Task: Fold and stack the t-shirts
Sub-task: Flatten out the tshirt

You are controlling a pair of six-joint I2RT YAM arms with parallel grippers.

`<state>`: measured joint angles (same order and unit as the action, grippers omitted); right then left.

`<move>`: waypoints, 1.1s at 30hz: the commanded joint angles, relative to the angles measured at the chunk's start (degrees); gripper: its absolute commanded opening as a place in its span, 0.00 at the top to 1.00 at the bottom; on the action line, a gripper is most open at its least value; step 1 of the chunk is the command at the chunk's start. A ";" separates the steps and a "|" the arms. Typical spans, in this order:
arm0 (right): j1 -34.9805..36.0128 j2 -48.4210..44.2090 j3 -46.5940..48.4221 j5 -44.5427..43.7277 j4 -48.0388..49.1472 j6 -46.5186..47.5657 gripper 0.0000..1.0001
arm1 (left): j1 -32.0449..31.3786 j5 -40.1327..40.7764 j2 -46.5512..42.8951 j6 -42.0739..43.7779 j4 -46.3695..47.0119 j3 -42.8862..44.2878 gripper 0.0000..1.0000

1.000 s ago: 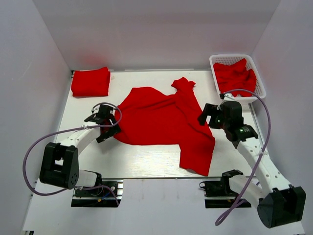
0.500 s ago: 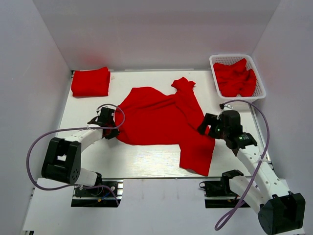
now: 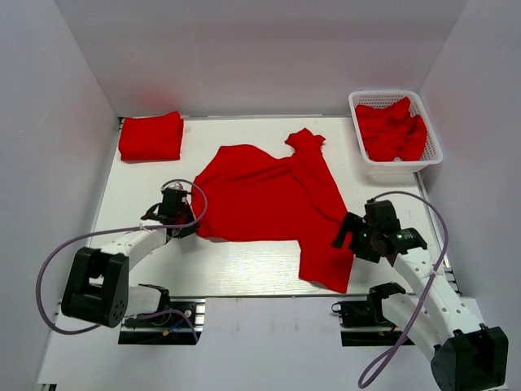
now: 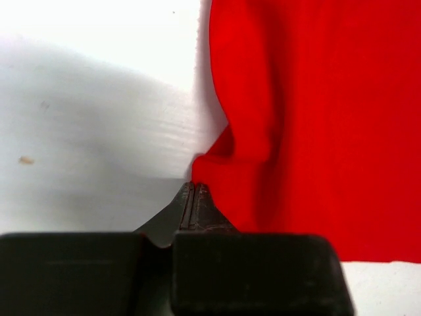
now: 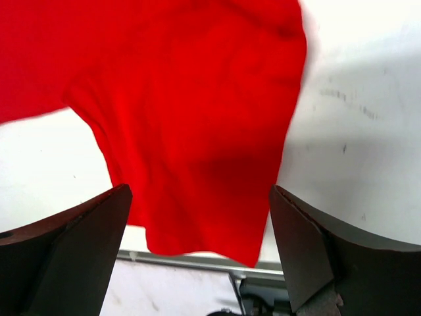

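Observation:
One red t-shirt [image 3: 260,195] lies spread and rumpled across the middle of the table, one flap reaching the near edge. My left gripper [image 3: 190,228] is low at its left corner. In the left wrist view the jaws [image 4: 194,187] are pressed together, pinching the puckered edge of the shirt [image 4: 329,118]. My right gripper [image 3: 345,231] hovers open over the shirt's near right flap [image 5: 191,118], its fingers [image 5: 85,243] wide apart with nothing between them. A folded t-shirt [image 3: 151,136] rests at the far left corner. More red t-shirts [image 3: 392,130] lie crumpled in the basket.
The white lattice basket [image 3: 358,102] stands at the far right corner. The table's near metal edge [image 5: 197,260] runs just under the shirt's hanging flap. White walls close in the left, right and back sides.
My left gripper has shut at the shirt's left corner and drawn slightly nearer. My right gripper, still open, has moved down along the shirt's right side to its near flap.

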<state>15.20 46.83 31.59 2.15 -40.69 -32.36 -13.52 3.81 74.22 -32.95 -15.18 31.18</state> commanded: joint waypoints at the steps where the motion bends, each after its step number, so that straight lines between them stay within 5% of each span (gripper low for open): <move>1: 1.06 -1.13 -1.62 1.01 -5.72 -4.63 0.10 | -0.28 1.46 -3.99 0.17 -3.18 0.28 1.00; 26: 19.60 19.25 -3.75 -1.89 -1.24 -26.34 0.10 | 0.77 5.15 -4.69 -0.54 -8.81 3.97 1.00; 28: 21.35 20.84 -2.07 -5.48 -0.80 -25.65 0.15 | 0.77 6.56 -4.69 -0.54 -9.42 4.50 1.00; 33: 22.76 22.61 -1.62 -8.13 3.14 -26.26 0.82 | 0.77 7.26 -4.17 -0.54 -10.04 4.50 1.00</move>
<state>36.95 67.99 31.20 -1.65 -45.65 -56.25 -13.17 9.56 70.08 -33.36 -24.10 34.02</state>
